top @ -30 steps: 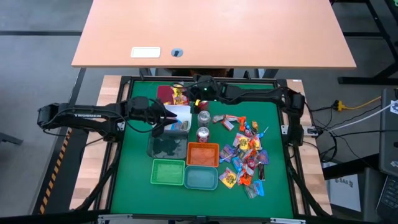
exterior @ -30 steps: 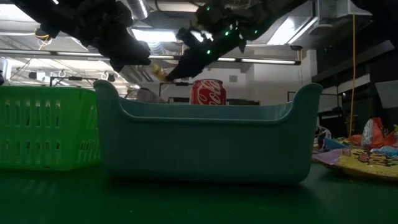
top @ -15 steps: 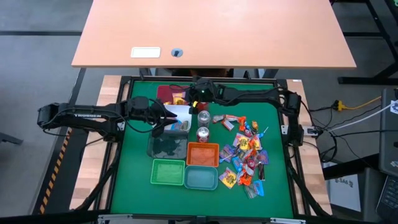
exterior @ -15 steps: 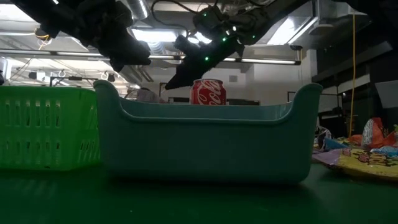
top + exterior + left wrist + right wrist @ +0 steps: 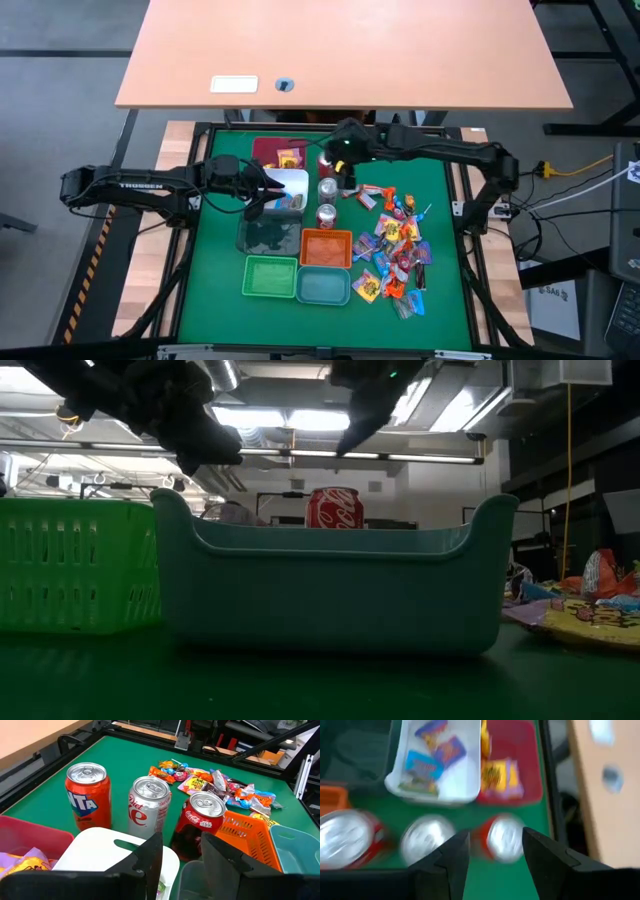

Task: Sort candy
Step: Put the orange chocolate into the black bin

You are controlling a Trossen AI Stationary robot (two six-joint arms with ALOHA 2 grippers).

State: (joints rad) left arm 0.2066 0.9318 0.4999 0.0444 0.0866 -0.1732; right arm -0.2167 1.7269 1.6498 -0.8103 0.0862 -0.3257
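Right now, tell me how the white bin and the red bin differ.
The white bin holds blue and purple wrapped candies, while the red bin holds yellow ones. The left gripper hangs over the white bin; no gripper is over the red bin. The white bin sits nearer the table's middle, and the red bin lies at the far edge. Both are small open bins standing side by side, with the three cans close by.

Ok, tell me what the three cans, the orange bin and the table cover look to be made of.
The cans: thin metal, probably aluminium; bare silvery tops with pull tabs, glossy printed sides. The orange bin: moulded plastic, likely; uniform colour, walls pierced with slots. The table cover: flat matte green, no glare, possibly felt or a mat; the weave cannot be made out.
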